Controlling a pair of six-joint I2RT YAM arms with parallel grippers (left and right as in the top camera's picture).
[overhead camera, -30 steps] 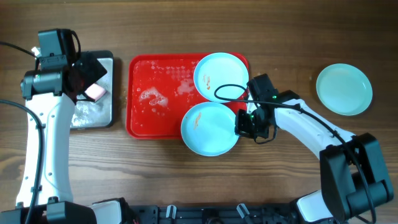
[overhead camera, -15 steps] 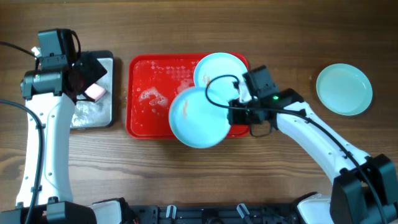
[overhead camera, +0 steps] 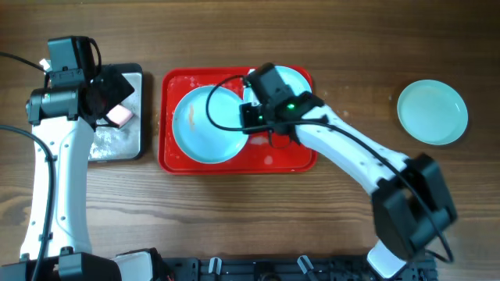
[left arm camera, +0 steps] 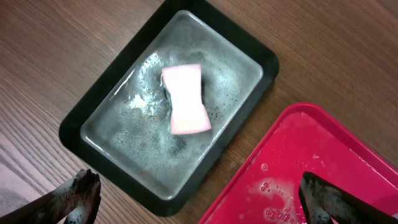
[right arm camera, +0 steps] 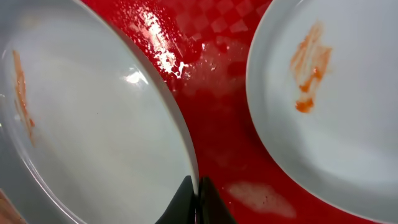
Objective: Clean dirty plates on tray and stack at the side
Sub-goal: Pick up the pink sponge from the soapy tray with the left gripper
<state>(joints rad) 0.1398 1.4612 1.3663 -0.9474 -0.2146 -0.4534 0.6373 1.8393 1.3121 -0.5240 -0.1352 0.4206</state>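
The red tray (overhead camera: 176, 160) lies mid-table, wet with suds. My right gripper (overhead camera: 248, 117) is shut on the right rim of a pale blue plate (overhead camera: 205, 125), which sits over the tray's left half and bears an orange streak. The right wrist view shows the fingertips (right arm camera: 194, 190) pinched on that plate's rim (right arm camera: 93, 124). A second smeared plate (right arm camera: 336, 93) lies at the tray's back right (overhead camera: 301, 78), partly hidden by the arm. A third plate (overhead camera: 432, 112) rests on the table far right. My left gripper (left arm camera: 200, 198) hangs open near the tray's left edge (left arm camera: 311, 162), holding nothing.
A black-rimmed metal pan (overhead camera: 117, 144) with soapy water stands left of the tray. In it lies a pink sponge (left arm camera: 186, 99). The right arm reaches across the tray's right half. Bare wooden table surrounds everything.
The right gripper has carried its plate from the tray's front right corner leftwards to over the tray's left half. The left arm has not moved.
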